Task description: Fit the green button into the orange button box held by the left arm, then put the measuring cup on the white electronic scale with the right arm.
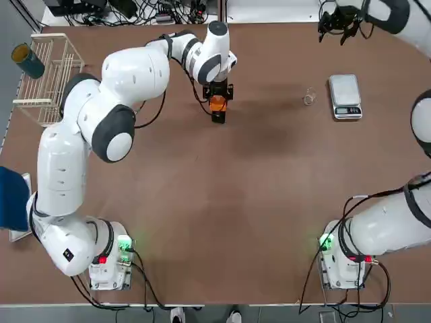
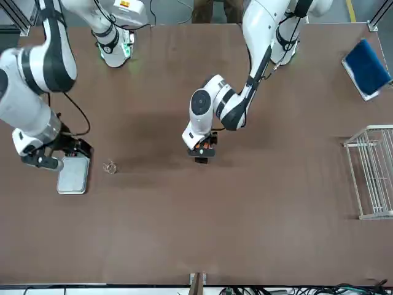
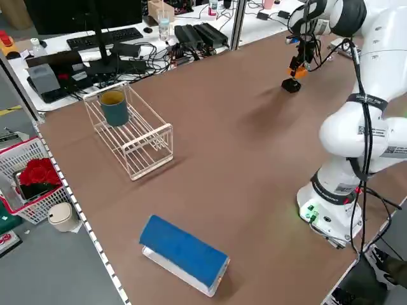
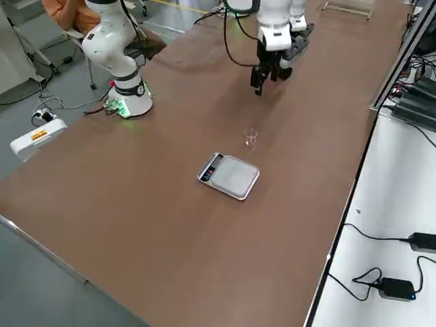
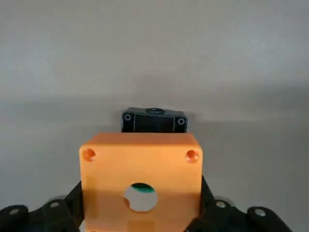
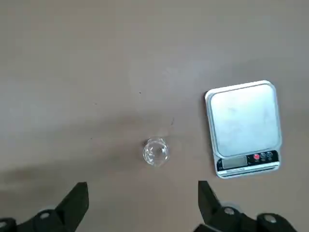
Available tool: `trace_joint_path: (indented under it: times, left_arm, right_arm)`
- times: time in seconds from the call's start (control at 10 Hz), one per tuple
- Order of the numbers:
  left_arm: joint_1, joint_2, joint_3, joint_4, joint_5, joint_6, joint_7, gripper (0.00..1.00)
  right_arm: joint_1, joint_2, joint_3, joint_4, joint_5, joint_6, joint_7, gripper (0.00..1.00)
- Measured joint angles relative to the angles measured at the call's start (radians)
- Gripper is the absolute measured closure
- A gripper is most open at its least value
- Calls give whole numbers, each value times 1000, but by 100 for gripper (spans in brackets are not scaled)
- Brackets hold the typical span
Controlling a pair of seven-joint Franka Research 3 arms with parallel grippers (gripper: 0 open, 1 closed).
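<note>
My left gripper [image 1: 217, 101] is shut on the orange button box [image 5: 140, 174] and holds it well above the table at the far middle. Through the round hole in the box's face a bit of green shows, the green button [image 5: 141, 189]. A small black block [image 5: 153, 121] is attached to the box. The clear measuring cup [image 1: 309, 98] stands on the table beside the white electronic scale [image 1: 345, 96]. My right gripper [image 6: 142, 203] hangs open above the cup, raised well off the table, nothing between its fingers.
A white wire rack [image 1: 47, 77] with a teal cup [image 1: 27, 60] in it stands at the far left. A blue-topped object [image 3: 184, 253] lies at the table's left edge. Cables and desk gear lie beyond the far edge.
</note>
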Motion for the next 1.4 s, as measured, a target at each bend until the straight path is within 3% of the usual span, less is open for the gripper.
trace_joint_path:
  times: [0.4, 0.7, 1.4]
  left_arm:
    - [0, 0, 1, -7, 0, 24, 0, 14]
    - [0, 1, 2, -16, 0, 26, 0, 14]
    - [-1, 4, 1, -25, 0, 27, 0, 14]
  right_arm:
    - [7, 133, 2, -102, 0, 256, 10, 2]
    - [12, 186, 25, -139, 0, 298, 53, 10]
    - [16, 190, 31, -253, 0, 417, 63, 26]
